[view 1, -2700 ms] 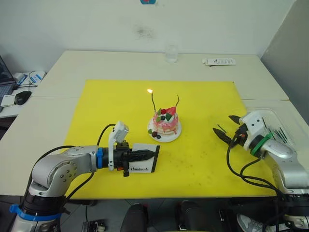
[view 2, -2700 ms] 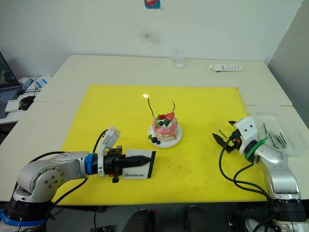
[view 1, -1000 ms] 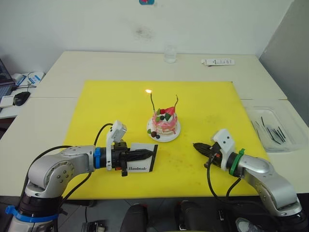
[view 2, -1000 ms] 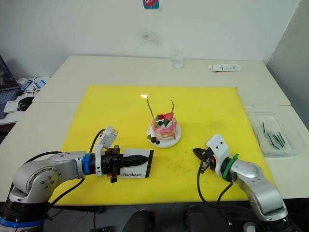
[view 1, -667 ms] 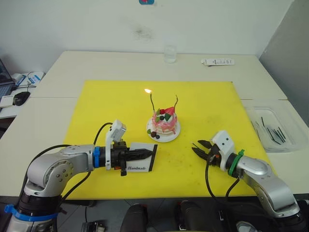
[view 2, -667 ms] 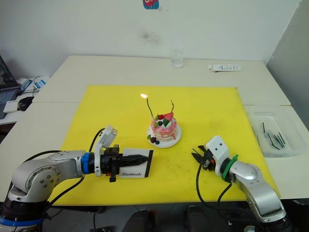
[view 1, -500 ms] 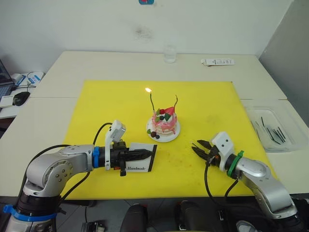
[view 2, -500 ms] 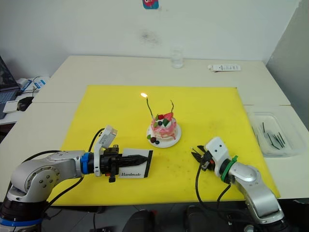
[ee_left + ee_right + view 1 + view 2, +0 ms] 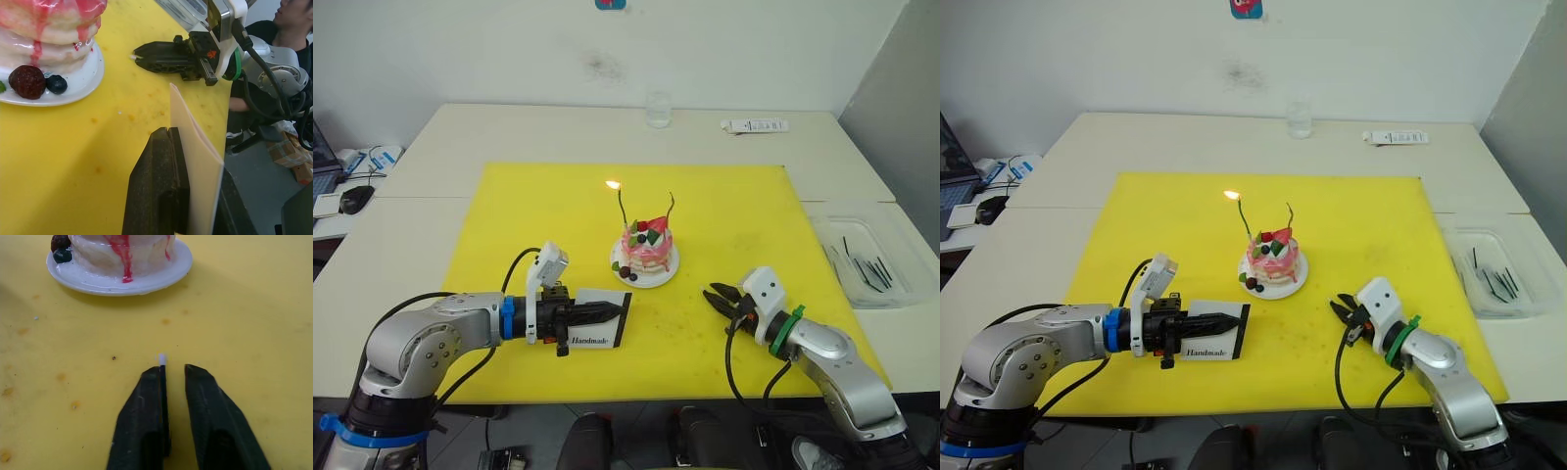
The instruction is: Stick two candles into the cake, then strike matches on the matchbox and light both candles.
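Right gripper [image 9: 718,296] swung in from tray, lower right, slightly parted, match [image 9: 162,366] alongside finger. Flimsy stick, pinch mid-shaft. Left gripper [image 9: 607,311] clamps matchbox [image 9: 603,332].

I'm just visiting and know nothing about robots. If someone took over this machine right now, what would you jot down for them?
Left pincer shut on the matchbox, held on edge above the yellow mat.
Right pincer low over the mat near the cake, open a little, with a white-tipped match lying along one finger; grip unclear.
Done: both candles stand in the cake; the lit candle burns.
Left: strike a match, light the unlit candle.
Spare matches lie in the clear tray to the right.
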`<state>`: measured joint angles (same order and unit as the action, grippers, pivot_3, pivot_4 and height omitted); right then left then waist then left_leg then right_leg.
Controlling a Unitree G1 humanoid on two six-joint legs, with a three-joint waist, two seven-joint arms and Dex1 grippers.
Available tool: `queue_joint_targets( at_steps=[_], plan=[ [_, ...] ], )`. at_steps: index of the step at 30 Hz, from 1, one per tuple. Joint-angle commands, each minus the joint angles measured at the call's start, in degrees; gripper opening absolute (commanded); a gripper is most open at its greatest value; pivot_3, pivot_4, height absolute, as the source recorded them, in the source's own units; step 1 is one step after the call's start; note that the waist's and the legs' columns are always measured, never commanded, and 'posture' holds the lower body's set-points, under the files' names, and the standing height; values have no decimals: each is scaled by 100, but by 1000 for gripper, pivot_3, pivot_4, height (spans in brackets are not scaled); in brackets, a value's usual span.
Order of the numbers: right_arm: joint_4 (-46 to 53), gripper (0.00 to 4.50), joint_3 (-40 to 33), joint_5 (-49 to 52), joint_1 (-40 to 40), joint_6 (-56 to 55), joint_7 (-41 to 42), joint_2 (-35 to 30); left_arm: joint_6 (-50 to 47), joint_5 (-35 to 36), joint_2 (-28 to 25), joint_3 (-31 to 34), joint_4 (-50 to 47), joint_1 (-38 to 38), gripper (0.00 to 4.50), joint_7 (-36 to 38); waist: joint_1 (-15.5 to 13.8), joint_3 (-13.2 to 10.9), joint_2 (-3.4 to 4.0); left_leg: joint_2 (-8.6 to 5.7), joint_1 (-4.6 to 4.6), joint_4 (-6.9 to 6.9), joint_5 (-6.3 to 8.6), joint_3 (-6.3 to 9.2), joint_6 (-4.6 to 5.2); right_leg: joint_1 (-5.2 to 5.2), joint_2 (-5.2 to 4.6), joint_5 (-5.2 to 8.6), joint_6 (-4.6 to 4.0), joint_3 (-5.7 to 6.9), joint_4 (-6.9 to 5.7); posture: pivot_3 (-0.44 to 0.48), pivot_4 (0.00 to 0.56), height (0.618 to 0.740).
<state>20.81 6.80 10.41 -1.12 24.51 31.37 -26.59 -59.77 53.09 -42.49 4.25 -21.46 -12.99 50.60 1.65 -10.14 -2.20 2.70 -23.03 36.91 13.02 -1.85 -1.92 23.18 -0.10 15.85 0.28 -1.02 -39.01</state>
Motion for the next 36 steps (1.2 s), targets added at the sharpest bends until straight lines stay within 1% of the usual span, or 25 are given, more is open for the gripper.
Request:
queue_joint_targets(
  at_steps=[1, 7, 12, 15, 18, 20, 22, 26, 36],
  plan=[
    [-47, 26, -1, -42, -4, 85, -45, 9, 8, 38, -27, 5, -15, -85, 0, 44, 0, 0, 0, 0, 0, 0, 0, 0, 0, 0, 0, 0, 0, 0, 0, 0, 150, 740],
    [195, 26, -59, 62, -21, 208, 82, -76, 16, 42, -4, 22, -17, -70, 0, 21, 0, 1, -2, 0, 0, 0, 0, 0, 0, -1, 0, 0, 0, 0, 0, 0, 150, 740],
    [1084, 26, -250, 474, -331, 672, 391, -385, -23, 161, 203, 180, -33, -116, 0, -287, 1, 0, -1, 0, -1, -1, 0, -2, 0, 1, -1, 0, 0, -2, 0, 0, 150, 740],
    [1754, 26, -231, 705, -995, 1087, 796, -935, -261, 421, 342, 290, 5, -325, 0, -541, 5, -3, 0, 1, -1, 0, 0, -1, 0, 3, 0, 0, 1, -1, -2, 0, 150, 740],
    [2012, 26, 78, 513, -1650, 1002, 1249, -1545, -445, 642, 525, 346, 82, -600, 0, -828, -3, -2, -2, 1, 0, 2, 0, 9, 0, -1, 2, -1, 1, 9, -3, 0, 150, 740],
    [2088, 26, 319, 464, -2126, 937, 1471, -1726, -538, 732, 663, 331, 137, -788, 0, -1006, -4, -2, -3, -1, -1, 1, 0, 11, 0, -3, 3, 0, 1, 11, 1, 0, 150, 740],
    [2078, 26, 604, 360, -2435, 811, 1679, -1827, -581, 742, 773, 289, 186, -916, 0, -1126, -4, -2, -3, -2, -3, 0, 0, 9, 0, -1, 3, 0, 2, 9, 4, 0, 150, 740],
    [2010, 26, 1135, 72, -2703, 625, 1928, -1878, -628, 779, 965, 292, 302, -1069, 0, -1294, -4, -2, -3, -3, -8, -1, 0, 9, 0, 0, 3, 2, 5, 8, 6, 0, 150, 740],
    [1652, 26, 1739, -660, -2780, 362, 1926, -1647, -751, 936, 1030, 312, 327, -1116, 0, -1398, -5, -2, -4, -2, -10, 3, 0, 9, -1, 4, 0, 2, 5, 8, 1, 0, 150, 740]
  ],
)
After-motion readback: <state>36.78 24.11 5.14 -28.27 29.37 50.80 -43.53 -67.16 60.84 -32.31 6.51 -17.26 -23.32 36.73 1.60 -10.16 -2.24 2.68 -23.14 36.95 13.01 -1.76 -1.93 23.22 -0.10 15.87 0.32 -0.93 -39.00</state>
